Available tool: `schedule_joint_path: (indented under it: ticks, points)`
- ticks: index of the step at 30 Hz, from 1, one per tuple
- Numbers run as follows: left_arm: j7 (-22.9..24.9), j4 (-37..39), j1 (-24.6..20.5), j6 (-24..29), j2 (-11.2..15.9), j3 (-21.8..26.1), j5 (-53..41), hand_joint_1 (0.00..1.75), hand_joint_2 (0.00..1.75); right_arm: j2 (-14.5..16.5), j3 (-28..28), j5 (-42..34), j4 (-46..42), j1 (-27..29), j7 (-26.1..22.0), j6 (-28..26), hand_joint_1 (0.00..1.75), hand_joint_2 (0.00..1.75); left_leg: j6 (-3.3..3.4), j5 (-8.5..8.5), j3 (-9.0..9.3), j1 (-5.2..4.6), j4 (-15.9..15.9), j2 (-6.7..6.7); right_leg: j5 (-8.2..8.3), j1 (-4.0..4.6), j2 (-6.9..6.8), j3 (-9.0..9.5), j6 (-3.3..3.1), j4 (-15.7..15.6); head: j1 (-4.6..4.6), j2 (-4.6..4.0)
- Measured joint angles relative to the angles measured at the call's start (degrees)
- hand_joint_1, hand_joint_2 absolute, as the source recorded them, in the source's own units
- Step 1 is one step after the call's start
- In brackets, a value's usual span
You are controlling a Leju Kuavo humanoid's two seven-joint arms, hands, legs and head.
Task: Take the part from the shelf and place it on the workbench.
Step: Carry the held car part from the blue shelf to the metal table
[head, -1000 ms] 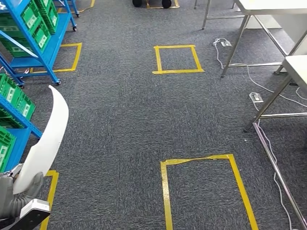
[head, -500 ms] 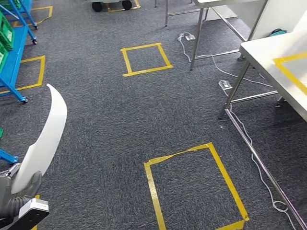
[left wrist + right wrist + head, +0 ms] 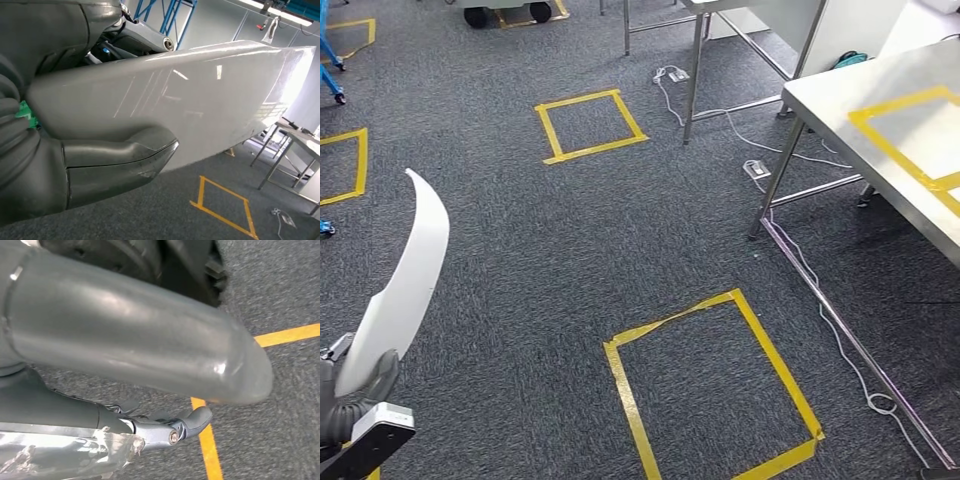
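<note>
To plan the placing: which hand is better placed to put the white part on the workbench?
Left: the left hand already holds the white curved part; the workbench stands ahead to the right.

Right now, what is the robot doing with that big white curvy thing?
The robot's left hand holds a long, curved white part, which sticks up above the grey carpet. The workbench with yellow tape on its top stands ahead on the right, and the part is not on it yet. The right hand hangs over the floor, holding nothing visible.
</note>
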Motion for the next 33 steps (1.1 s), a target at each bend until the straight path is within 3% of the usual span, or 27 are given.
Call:
schedule_joint_path:
  ticks: [1, 4, 6, 7, 9, 10, 11, 12, 14, 15, 17, 20, 22, 24, 26, 27, 30, 32, 33]
  points:
    - [-0.01, 0.00, 0.00, -0.07, -0.03, 0.20, -0.08, 1.75, 1.75, 0.09, 0.00, 0.04, 0.00, -0.06, 0.05, 0.00, 0.00, 0.00, -0.24, -0.17, 0.07, -0.08, 0.06, 0.05, 0.18, 0.09, -0.08, 1.11, -0.27, -1.89, -0.04, 0.00]
    - [-0.01, -0.01, -0.01, -0.17, -0.16, 0.51, -0.23, 1.75, 1.75, 0.27, 0.00, 0.31, -0.02, 0.00, 0.44, 0.00, 0.00, 0.00, -1.09, -0.50, 0.19, 0.00, -0.03, 0.10, -0.55, 0.27, 0.00, 1.67, -1.42, -2.68, -0.18, 0.00]
    - [-0.06, -0.02, -0.01, -0.17, -0.26, 0.69, -0.40, 1.75, 1.75, 0.44, 0.00, 0.62, -0.09, 0.03, 0.69, 0.00, 0.00, 0.00, -1.63, -1.82, -0.75, 0.08, 2.28, 0.08, -0.75, 0.14, 0.07, 2.28, -2.25, -3.12, -0.36, 0.00]
    - [-0.08, -0.02, 0.03, -0.17, -0.30, 0.84, -0.46, 1.75, 1.75, 0.52, -0.01, 0.73, -0.16, -0.05, 0.79, 0.00, 0.00, 0.00, -1.79, -3.11, -2.27, 0.09, 5.21, 0.06, -0.89, 0.06, 0.10, 2.59, -2.59, -3.28, -0.50, 0.00]
    - [-0.13, -0.02, 0.27, -0.20, -0.39, 1.29, -0.49, 1.75, 1.75, 0.60, -0.02, 0.88, -0.27, -0.33, 0.90, 0.04, 0.00, 0.00, -1.93, -5.91, -7.01, 0.06, 13.26, 0.03, -1.35, 0.10, 0.21, 3.10, -3.04, -3.33, -0.67, 0.00]
    - [-0.16, -0.02, 0.47, -0.26, -0.45, 1.58, -0.48, 1.75, 1.75, 0.67, -0.02, 0.96, -0.32, -0.41, 0.93, 0.09, 0.00, 0.00, -1.96, -6.31, -9.04, 0.05, 16.18, 0.03, -1.65, 0.13, 0.31, 3.44, -3.13, -3.33, -0.69, 0.00]
    - [-0.22, -0.02, 0.67, -0.37, -0.52, 1.89, -0.46, 1.75, 1.75, 0.77, -0.02, 1.06, -0.36, -0.47, 0.95, 0.15, 0.00, 0.00, -1.94, -5.52, -10.17, 0.05, 17.19, 0.02, -1.98, 0.14, 0.43, 3.89, -3.14, -3.33, -0.67, 0.00]
    - [-0.32, -0.02, 0.80, -0.51, -0.58, 2.18, -0.41, 1.75, 1.75, 0.90, -0.02, 1.15, -0.38, -0.49, 0.96, 0.20, 0.00, 0.00, -1.88, -3.60, -10.13, 0.06, 15.92, 0.02, -2.36, 0.13, 0.56, 4.44, -3.09, -3.33, -0.69, 0.00]
    - [-0.58, -0.02, 0.90, -0.77, -0.74, 2.78, -0.31, 1.75, 1.75, 1.19, -0.01, 1.29, -0.39, -0.54, 0.96, 0.22, 0.00, 0.00, -1.68, 1.57, -7.73, 0.07, 9.03, 0.01, -3.22, 0.10, 0.78, 5.42, -2.77, -3.34, -0.70, 0.00]
    - [-0.75, -0.03, 0.92, -0.86, -0.84, 3.05, -0.27, 1.75, 1.75, 1.28, -0.01, 1.35, -0.39, -0.58, 0.96, 0.21, 0.00, 0.00, -1.55, 2.96, -6.25, 0.07, 5.35, -0.01, -3.78, 0.22, 0.91, 5.68, -2.48, -3.21, -0.77, 0.00]
    - [-1.07, -0.03, 1.01, -1.06, -1.05, 3.40, -0.31, 1.75, 1.75, 1.37, -0.02, 1.50, -0.39, -0.65, 0.96, 0.19, 0.00, 0.00, -1.17, 3.30, -4.67, 0.05, 1.49, -0.11, -4.50, 0.48, 1.05, 6.03, -1.79, -3.15, -0.73, 0.00]
    - [-1.37, -0.03, 1.29, -1.25, -1.48, 3.60, -0.43, 1.75, 1.75, 1.40, -0.02, 1.79, -0.39, -0.66, 0.97, 0.13, 0.00, 0.00, -0.28, 2.44, -3.87, 0.15, 0.91, -0.23, -5.16, 0.53, 0.89, 6.84, -0.92, -2.73, -0.44, 0.01]
    - [-1.66, -0.03, 1.48, -1.56, -1.86, 4.10, -0.58, 1.75, 1.75, 1.49, 0.01, 2.22, -0.39, -0.85, 1.01, 0.16, 0.00, 0.00, 0.30, 1.98, -2.96, 0.20, 0.84, -0.20, -7.05, 0.46, 0.58, 4.81, -0.49, 1.23, -0.25, 0.02]
    - [-2.42, -0.03, 1.86, -2.59, -2.35, 5.16, -0.45, 1.75, 1.75, 1.57, 0.08, 2.80, -0.39, -1.08, 1.21, 0.22, 0.00, 0.00, 0.63, 1.25, -2.26, 0.08, 0.82, -0.11, -9.90, 0.42, 0.43, 0.19, -0.20, 8.93, -0.12, 0.02]
    - [-3.57, -0.03, 2.27, -4.30, -3.05, 6.64, -0.25, 1.75, 1.75, 1.62, 0.17, 3.19, -0.39, -1.12, 1.53, 0.19, 0.00, 0.00, 0.71, 0.37, -1.31, 0.01, 0.82, -0.10, -10.73, 0.40, 0.43, -3.63, -0.11, 13.33, -0.08, 0.02]
    - [-4.09, -0.03, 2.38, -5.15, -3.44, 7.40, -0.25, 1.75, 1.75, 1.64, 0.20, 3.27, -0.39, -1.13, 1.69, 0.19, 0.00, 0.00, 0.70, -0.14, -0.62, 0.00, 0.82, -0.13, -9.54, 0.38, 0.43, -4.13, -0.14, 12.57, -0.08, 0.02]
    - [-5.14, -0.03, 2.38, -7.02, -4.59, 9.19, -0.78, 1.75, 1.75, 1.74, 0.23, 3.27, -0.38, -1.17, 2.02, 0.20, 0.00, 0.00, 0.30, -1.98, 1.71, -0.02, 0.84, -0.25, -2.34, 0.19, 0.33, -1.73, -0.44, 2.74, -0.07, 0.02]
    - [-5.39, -0.04, 2.27, -7.61, -5.24, 9.75, -1.44, 1.75, 1.75, 1.87, 0.24, 3.18, -0.36, -1.12, 1.98, 0.21, 0.00, 0.00, -0.38, -2.97, 2.56, -0.03, 0.80, -0.38, -0.66, 0.39, 0.17, -0.48, -0.99, -0.71, -0.14, 0.01]
    - [-5.41, -0.05, 2.26, -7.73, -5.54, 9.89, -1.87, 1.75, 1.75, 1.92, 0.24, 3.14, -0.35, -1.05, 1.92, 0.20, 0.00, 0.00, -0.74, -3.18, 2.92, 0.00, 0.80, -0.43, -1.11, 0.59, 0.15, -0.26, -1.38, -0.83, -0.15, 0.01]
